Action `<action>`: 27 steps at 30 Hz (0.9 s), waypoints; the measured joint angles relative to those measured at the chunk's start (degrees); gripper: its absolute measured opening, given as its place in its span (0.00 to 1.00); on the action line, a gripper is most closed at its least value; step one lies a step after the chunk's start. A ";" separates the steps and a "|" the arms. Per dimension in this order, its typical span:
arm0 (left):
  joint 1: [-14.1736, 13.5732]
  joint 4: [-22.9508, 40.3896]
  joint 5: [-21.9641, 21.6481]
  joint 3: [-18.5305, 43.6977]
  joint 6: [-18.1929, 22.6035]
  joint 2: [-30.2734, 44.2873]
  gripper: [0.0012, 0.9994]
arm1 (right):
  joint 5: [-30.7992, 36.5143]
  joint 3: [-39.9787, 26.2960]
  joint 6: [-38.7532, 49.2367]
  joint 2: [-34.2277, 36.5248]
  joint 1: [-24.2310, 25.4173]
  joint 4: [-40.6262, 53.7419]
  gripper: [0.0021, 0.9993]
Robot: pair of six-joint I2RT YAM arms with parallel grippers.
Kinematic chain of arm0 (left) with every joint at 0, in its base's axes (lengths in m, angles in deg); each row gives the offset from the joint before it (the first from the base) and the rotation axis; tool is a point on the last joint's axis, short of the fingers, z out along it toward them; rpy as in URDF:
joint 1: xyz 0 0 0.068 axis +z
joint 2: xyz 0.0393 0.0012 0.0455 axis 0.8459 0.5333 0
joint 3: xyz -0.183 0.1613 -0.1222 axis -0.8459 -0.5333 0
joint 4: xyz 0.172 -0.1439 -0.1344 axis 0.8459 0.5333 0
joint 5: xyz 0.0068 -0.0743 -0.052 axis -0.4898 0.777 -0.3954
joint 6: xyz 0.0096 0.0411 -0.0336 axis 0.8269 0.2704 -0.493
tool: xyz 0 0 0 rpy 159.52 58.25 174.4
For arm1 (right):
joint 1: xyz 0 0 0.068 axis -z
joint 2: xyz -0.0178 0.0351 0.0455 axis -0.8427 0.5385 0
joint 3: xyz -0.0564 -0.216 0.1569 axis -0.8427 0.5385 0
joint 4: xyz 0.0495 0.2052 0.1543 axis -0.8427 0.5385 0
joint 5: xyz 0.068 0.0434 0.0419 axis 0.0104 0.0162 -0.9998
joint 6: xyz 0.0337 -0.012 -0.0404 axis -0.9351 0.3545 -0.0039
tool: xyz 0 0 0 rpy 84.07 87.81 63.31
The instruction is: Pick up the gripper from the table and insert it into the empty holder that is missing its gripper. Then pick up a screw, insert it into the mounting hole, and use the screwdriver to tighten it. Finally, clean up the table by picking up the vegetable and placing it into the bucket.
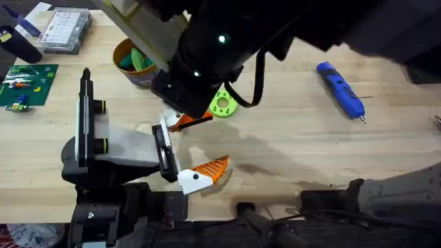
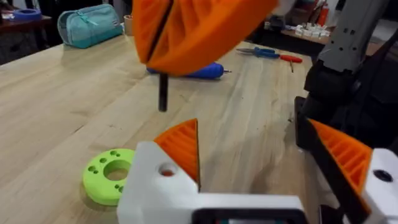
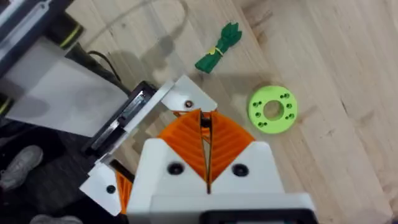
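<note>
Left pincer [image 1: 193,162]: 9 o'clock of the surface [image 1: 289,138], open wide, empty. Green ring: flat at centre, unheld. Right pincer [image 3: 205,146]: just at its 9 o'clock, pads closed, apparently on a thin dark pin. Screwdriver [image 1: 341,89]: 2 o'clock. Risk: crowded pincers collide; green ring knocked aside.
</note>
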 joint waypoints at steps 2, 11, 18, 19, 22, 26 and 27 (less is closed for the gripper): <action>0.00 0.00 -0.01 0.00 0.00 0.00 0.99 | 0.00 0.00 -0.16 0.00 -0.18 0.00 0.00; 0.00 0.00 0.00 0.00 0.00 0.00 0.99 | 0.00 0.00 -0.39 0.60 -1.24 -0.03 0.00; 0.00 0.00 0.00 0.00 -0.01 0.00 0.99 | 0.00 0.00 -0.40 2.98 -1.33 0.01 0.00; 0.00 0.00 0.00 0.00 -0.01 0.00 0.99 | 0.00 0.00 -0.41 3.16 -1.33 0.02 0.00; 0.00 0.00 -0.01 0.00 0.00 0.00 0.99 | 0.00 0.00 -0.43 3.30 -1.33 0.07 0.00; 0.00 0.00 -0.01 0.00 0.00 0.00 0.99 | 0.00 0.00 -0.55 3.30 -1.33 0.11 0.00; 0.00 0.00 -0.02 0.00 -0.01 0.00 0.99 | 0.00 0.00 -0.57 3.30 -1.33 0.11 0.00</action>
